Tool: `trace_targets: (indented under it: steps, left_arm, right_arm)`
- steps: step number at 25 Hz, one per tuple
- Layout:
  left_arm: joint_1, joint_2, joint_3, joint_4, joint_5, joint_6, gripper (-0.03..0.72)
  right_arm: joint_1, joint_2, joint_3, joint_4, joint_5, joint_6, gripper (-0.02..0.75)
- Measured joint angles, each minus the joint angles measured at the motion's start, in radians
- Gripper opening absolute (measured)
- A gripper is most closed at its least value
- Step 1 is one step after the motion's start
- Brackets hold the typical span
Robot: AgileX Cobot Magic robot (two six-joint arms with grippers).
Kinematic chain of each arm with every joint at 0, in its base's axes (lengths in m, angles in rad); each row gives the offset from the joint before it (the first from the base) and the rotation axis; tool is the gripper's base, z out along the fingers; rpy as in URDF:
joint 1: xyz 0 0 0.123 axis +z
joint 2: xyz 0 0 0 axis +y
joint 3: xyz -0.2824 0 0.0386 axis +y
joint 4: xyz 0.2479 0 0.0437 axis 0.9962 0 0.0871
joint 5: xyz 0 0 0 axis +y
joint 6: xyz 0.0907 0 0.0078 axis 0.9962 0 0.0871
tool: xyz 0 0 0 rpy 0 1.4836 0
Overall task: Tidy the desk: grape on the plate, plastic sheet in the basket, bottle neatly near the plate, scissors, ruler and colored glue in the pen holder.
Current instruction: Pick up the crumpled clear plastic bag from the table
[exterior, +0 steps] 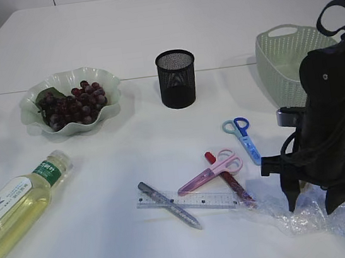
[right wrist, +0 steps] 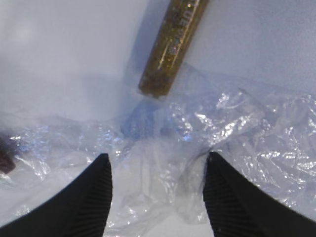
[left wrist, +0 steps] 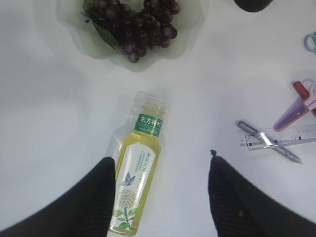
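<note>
The crumpled clear plastic sheet (exterior: 327, 215) (right wrist: 168, 133) lies at the front right. My right gripper (exterior: 312, 203) (right wrist: 155, 158) points down onto it, open, with a fold of sheet between its fingers. My left gripper (left wrist: 160, 158) hovers open above the bottle (left wrist: 138, 177) of yellow liquid, which lies on its side at the front left (exterior: 17, 206). The grape bunch (exterior: 74, 104) (left wrist: 133, 27) sits on the pale green plate (exterior: 29, 106). Blue scissors (exterior: 242, 136), pink scissors (exterior: 211, 171), the clear ruler (exterior: 188, 201), a red glue tube (exterior: 233, 181) and a grey glue pen (exterior: 170, 205) lie mid-table. A glitter glue tube (right wrist: 173, 44) touches the sheet's edge.
The black mesh pen holder (exterior: 176, 77) stands at the centre back. The pale green basket (exterior: 284, 57) is at the back right, just behind my right arm. The left arm does not show in the exterior view.
</note>
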Motion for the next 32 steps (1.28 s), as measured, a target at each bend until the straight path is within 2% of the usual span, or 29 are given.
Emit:
trace_targets:
  steps: [7, 9, 11, 17, 19, 32]
  left_arm:
    - [0.0, 0.0, 0.0, 0.0, 0.0, 0.0, 0.434]
    - [0.0, 0.0, 0.0, 0.0, 0.0, 0.0, 0.434]
    - [0.0, 0.0, 0.0, 0.0, 0.0, 0.0, 0.434]
    - [0.0, 0.0, 0.0, 0.0, 0.0, 0.0, 0.434]
    - [0.0, 0.0, 0.0, 0.0, 0.0, 0.0, 0.434]
    - [0.0, 0.0, 0.0, 0.008, 0.0, 0.0, 0.434]
  right_arm:
    - [0.0, 0.034, 0.0, 0.008, -0.002, 0.0, 0.438]
    - [0.0, 0.036, 0.0, 0.008, -0.002, 0.0, 0.414]
    - [0.0, 0.036, 0.0, 0.008, -0.002, 0.0, 0.349]
    - [0.0, 0.036, 0.0, 0.009, 0.003, 0.0, 0.053]
    - [0.0, 0.036, -0.002, 0.009, 0.008, -0.003, 0.004]
    - [0.0, -0.044, -0.002, 0.036, 0.155, -0.095, -0.003]
